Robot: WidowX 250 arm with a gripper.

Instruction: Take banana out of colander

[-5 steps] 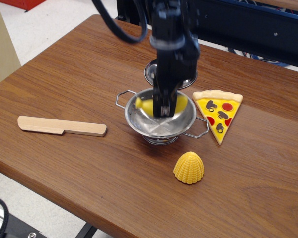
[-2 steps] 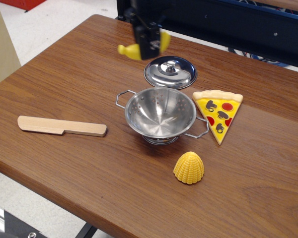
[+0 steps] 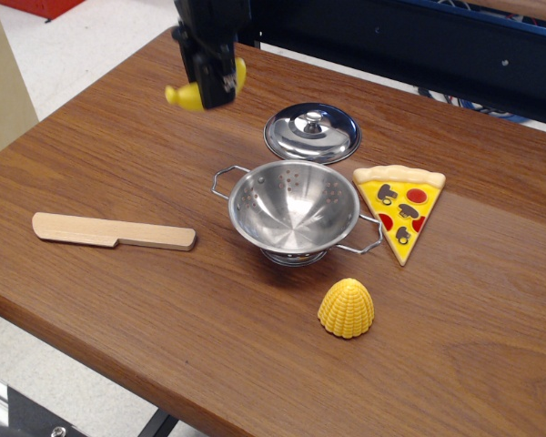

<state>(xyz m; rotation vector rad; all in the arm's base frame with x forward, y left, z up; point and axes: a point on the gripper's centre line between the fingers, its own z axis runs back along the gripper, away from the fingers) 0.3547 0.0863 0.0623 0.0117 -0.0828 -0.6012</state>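
The steel colander [image 3: 294, 211] stands in the middle of the wooden table [image 3: 118, 146] with nothing in it. My gripper [image 3: 211, 84] is up in the air to the left of and behind the colander. It is shut on the yellow banana [image 3: 187, 95], whose ends stick out on both sides of the fingers. The banana hangs well above the table top.
A round steel lid with a knob [image 3: 311, 133] lies behind the colander. A toy pizza slice [image 3: 399, 208] lies to its right. A ribbed yellow corn piece [image 3: 346, 308] stands in front. A wooden knife [image 3: 112, 231] lies at the left.
My gripper lifted the banana out of the colander and carried it up and to the left. The colander is left with nothing in it.
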